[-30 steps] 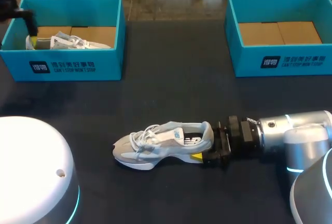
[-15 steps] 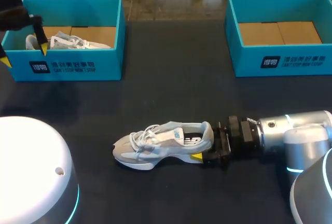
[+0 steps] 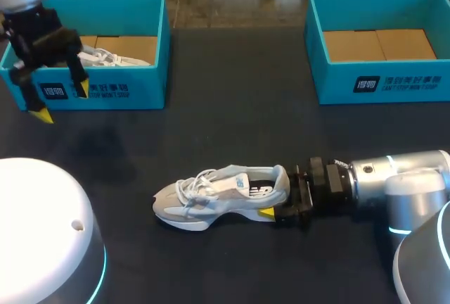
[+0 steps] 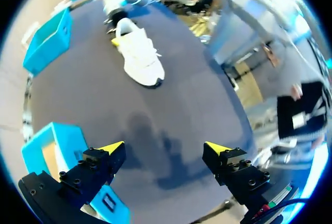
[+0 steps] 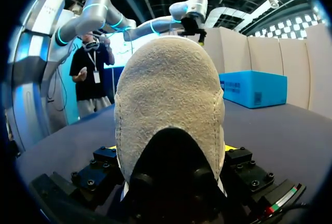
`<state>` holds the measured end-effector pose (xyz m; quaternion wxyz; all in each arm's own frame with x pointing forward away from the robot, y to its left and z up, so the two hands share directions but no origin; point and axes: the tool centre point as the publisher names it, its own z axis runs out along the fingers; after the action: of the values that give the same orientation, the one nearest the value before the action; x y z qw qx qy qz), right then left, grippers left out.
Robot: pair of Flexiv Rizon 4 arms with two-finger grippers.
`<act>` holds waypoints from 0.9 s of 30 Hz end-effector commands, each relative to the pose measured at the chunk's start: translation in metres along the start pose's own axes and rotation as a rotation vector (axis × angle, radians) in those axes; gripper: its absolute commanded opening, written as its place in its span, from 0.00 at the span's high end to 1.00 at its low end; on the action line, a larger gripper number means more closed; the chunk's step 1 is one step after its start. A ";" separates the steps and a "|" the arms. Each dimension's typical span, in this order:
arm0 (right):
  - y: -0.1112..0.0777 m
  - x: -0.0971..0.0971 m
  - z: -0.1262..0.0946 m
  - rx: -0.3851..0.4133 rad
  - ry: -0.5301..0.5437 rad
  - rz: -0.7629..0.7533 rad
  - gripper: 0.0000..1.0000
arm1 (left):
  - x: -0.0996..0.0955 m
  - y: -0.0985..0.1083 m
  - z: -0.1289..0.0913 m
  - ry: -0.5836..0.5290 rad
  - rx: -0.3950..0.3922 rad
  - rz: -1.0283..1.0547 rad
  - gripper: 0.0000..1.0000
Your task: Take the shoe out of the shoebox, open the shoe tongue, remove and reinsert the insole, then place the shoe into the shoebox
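A white and grey sneaker (image 3: pixel 218 202) stands upright in the middle of the dark table, toe to the left. My right gripper (image 3: pixel 278 196) is shut on its heel, one yellow tip showing beside the sole. In the right wrist view the grey heel (image 5: pixel 168 94) fills the space between the fingers of that gripper (image 5: pixel 168 149). My left gripper (image 3: pixel 62 102) hangs open and empty in front of the left shoebox (image 3: pixel 105 91). From the left wrist view, the sneaker (image 4: pixel 139 58) stands far ahead of the left gripper (image 4: pixel 165 148).
A second white sneaker (image 3: pixel 105 56) lies inside the left teal shoebox. The right teal shoebox (image 3: pixel 394 82) at the back right holds only its cardboard floor. Dark table surface separates the boxes from the sneaker.
My left gripper has come from above the left shoebox and moved forward over its front wall, holding nothing. The right arm and the sneaker have not moved.
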<state>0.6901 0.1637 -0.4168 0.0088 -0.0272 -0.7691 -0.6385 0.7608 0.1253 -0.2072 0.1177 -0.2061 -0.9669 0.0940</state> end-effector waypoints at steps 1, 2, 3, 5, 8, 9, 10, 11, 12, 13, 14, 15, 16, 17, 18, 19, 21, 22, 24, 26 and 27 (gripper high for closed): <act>0.001 0.001 0.001 0.004 0.001 0.001 1.00 | 0.014 -0.011 0.003 -0.138 -0.092 -0.196 0.00; 0.001 0.001 0.001 0.004 0.001 0.001 1.00 | 0.014 -0.011 0.003 -0.138 -0.092 -0.196 0.00; 0.001 0.001 0.001 0.004 0.001 0.001 1.00 | 0.014 -0.011 0.003 -0.138 -0.092 -0.196 0.00; 0.001 0.001 0.001 0.004 0.001 0.001 1.00 | 0.014 -0.011 0.003 -0.138 -0.092 -0.196 0.00; 0.001 0.001 0.001 0.004 0.001 0.001 1.00 | 0.013 -0.024 0.014 -0.097 -0.090 -0.363 0.00; 0.001 0.001 0.001 0.004 0.001 0.001 1.00 | 0.017 -0.032 0.021 -0.127 -0.097 -0.453 0.00; 0.001 0.001 0.001 0.004 0.001 0.001 1.00 | 0.019 -0.040 0.026 -0.134 -0.117 -0.545 0.00; 0.001 0.001 0.001 0.004 0.001 0.001 1.00 | 0.023 -0.049 0.033 -0.172 -0.114 -0.650 0.00; 0.001 0.001 0.001 0.004 0.001 0.001 1.00 | 0.025 -0.056 0.037 -0.152 -0.105 -0.729 0.00; 0.001 0.001 0.001 0.004 0.001 0.001 1.00 | 0.026 -0.062 0.041 -0.134 -0.095 -0.829 0.00; 0.001 0.001 0.001 0.004 0.001 0.001 1.00 | 0.025 -0.068 0.045 -0.164 -0.080 -0.928 0.00; 0.001 0.001 0.001 0.004 0.001 0.001 1.00 | 0.021 -0.071 0.046 -0.153 -0.042 -1.033 0.00; 0.001 0.001 0.001 0.004 0.001 0.001 1.00 | 0.015 -0.074 0.048 -0.113 -0.028 -1.108 0.00; 0.001 0.001 0.001 0.004 0.001 0.001 1.00 | 0.011 -0.078 0.051 -0.111 -0.005 -1.175 0.00; 0.001 0.001 0.001 0.004 0.001 0.001 1.00 | 0.006 -0.080 0.053 -0.198 0.030 -1.274 0.00; 0.001 0.001 0.001 0.004 0.001 0.001 1.00 | 0.006 -0.080 0.053 -0.198 0.030 -1.274 0.00; 0.001 0.001 0.001 0.004 0.001 0.001 1.00 | 0.006 -0.080 0.053 -0.198 0.030 -1.274 0.00; 0.001 0.001 0.001 0.004 0.001 0.001 1.00 | 0.006 -0.080 0.053 -0.198 0.030 -1.274 0.00; 0.001 0.001 0.001 0.004 0.001 0.001 1.00 | 0.006 -0.080 0.053 -0.198 0.030 -1.274 0.00; 0.001 0.001 0.001 0.004 0.001 0.001 1.00 | 0.006 -0.080 0.053 -0.198 0.030 -1.274 0.00; 0.001 0.001 0.001 0.004 0.001 0.001 1.00 | 0.006 -0.080 0.053 -0.198 0.030 -1.274 0.00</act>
<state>0.6901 0.1637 -0.4169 0.0088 -0.0272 -0.7691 -0.6385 0.7102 0.0489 -0.2373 0.0655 0.2112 -0.9746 0.0340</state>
